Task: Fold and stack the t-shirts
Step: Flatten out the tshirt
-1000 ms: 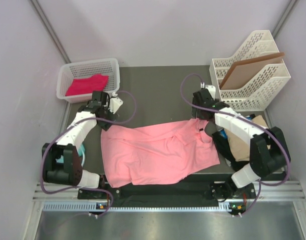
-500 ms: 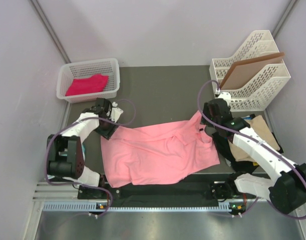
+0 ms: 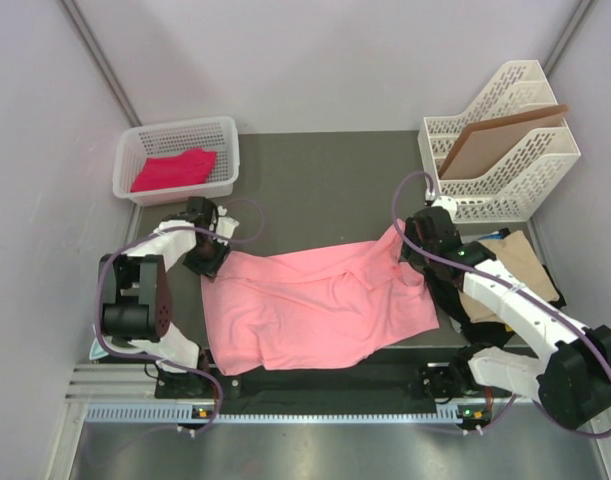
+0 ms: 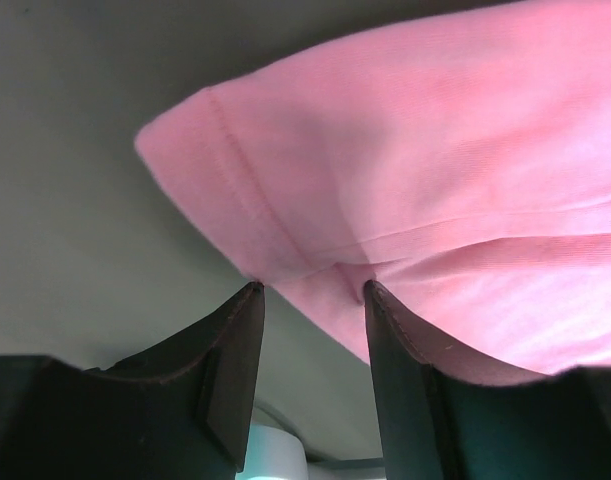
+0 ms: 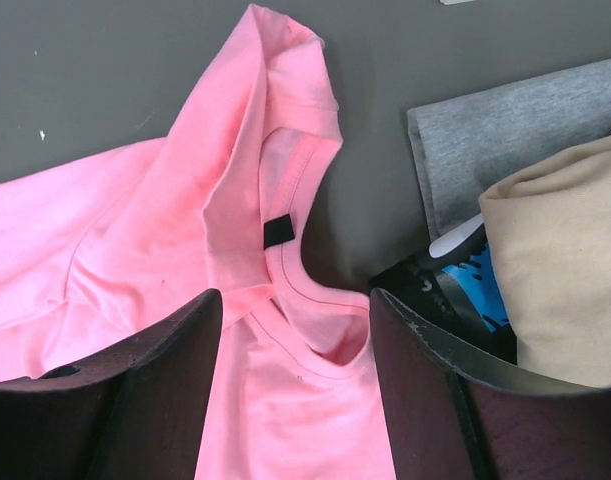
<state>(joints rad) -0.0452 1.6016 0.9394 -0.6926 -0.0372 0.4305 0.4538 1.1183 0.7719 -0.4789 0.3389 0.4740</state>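
Note:
A salmon pink t-shirt (image 3: 315, 300) lies crumpled and spread on the dark table. My left gripper (image 3: 207, 258) is open at its far left corner; in the left wrist view the hem edge near that corner (image 4: 315, 270) lies between the open jaws. My right gripper (image 3: 410, 252) is open over the collar; in the right wrist view the collar with its black tag (image 5: 278, 231) lies between the jaws. A magenta-pink shirt (image 3: 175, 168) lies in the white basket (image 3: 225, 130). Tan (image 3: 490, 290), black and blue (image 5: 470, 275) shirts are piled under the right arm.
A white file rack (image 3: 505, 140) holding a stiff brown board (image 3: 495, 135) stands at the back right. A grey cloth (image 5: 505, 120) lies beside the tan shirt. The table's near edge has a metal rail (image 3: 315, 385).
The left gripper has moved down onto the shirt's far left corner. The right arm shifted a little to hover over the collar.

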